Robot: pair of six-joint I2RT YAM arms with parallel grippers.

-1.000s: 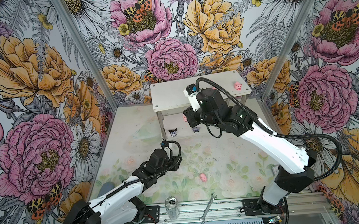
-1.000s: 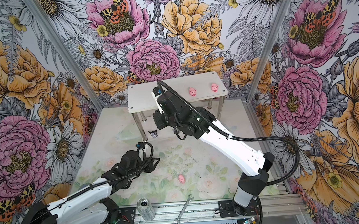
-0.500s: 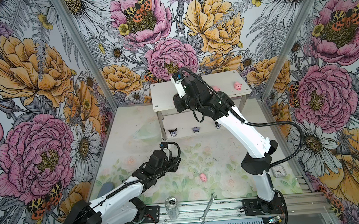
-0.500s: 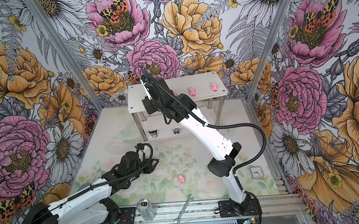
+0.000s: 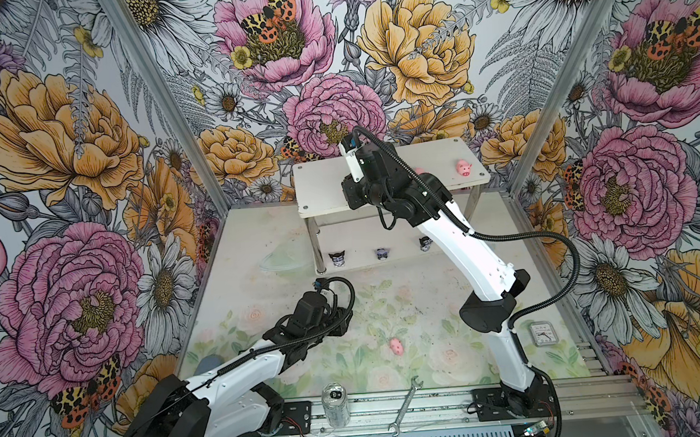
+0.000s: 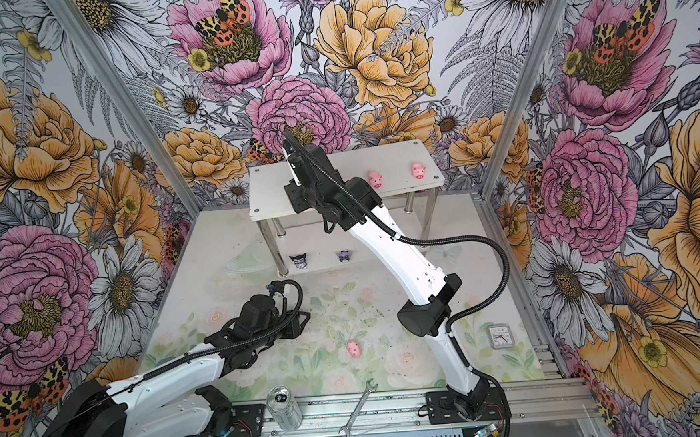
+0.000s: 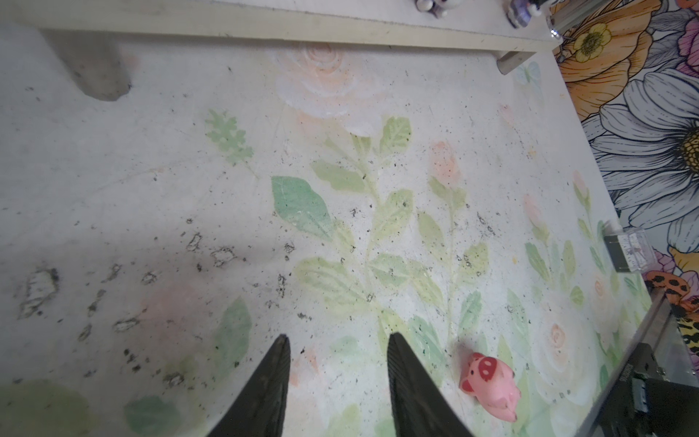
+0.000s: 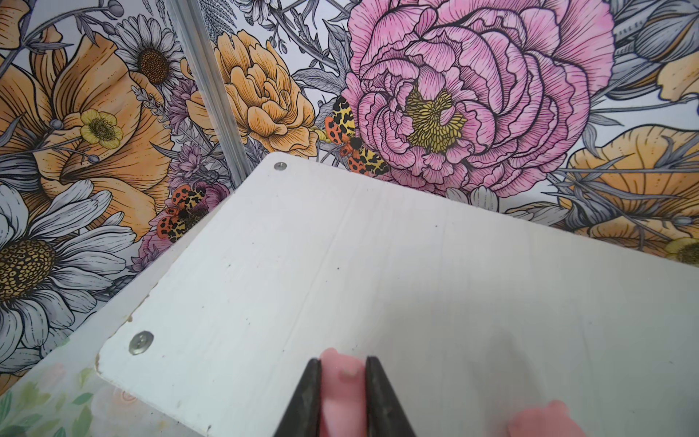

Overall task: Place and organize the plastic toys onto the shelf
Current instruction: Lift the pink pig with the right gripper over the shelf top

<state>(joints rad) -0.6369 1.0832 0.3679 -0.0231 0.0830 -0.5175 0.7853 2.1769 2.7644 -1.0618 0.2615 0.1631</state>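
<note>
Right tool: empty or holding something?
Holding: the right tool is shut on a pink pig, pinched between its fingers above the white shelf.

In the right wrist view my right gripper (image 8: 343,364) is cut off at the picture's edge. The pink pig (image 8: 342,397) pinched in it is blurred and clipped too, and a pink shape (image 8: 541,420) beside it is too soft to name. In a top view my right arm (image 5: 467,254) covers most of a shelved pig (image 5: 419,169) on the shelf (image 5: 325,187) top and part of the rightmost figurine (image 5: 425,244) on the lower tier. In both top views that arm hides my jaws. The left wrist view clips one figurine (image 7: 435,4) and a second figurine (image 7: 524,13).
</note>
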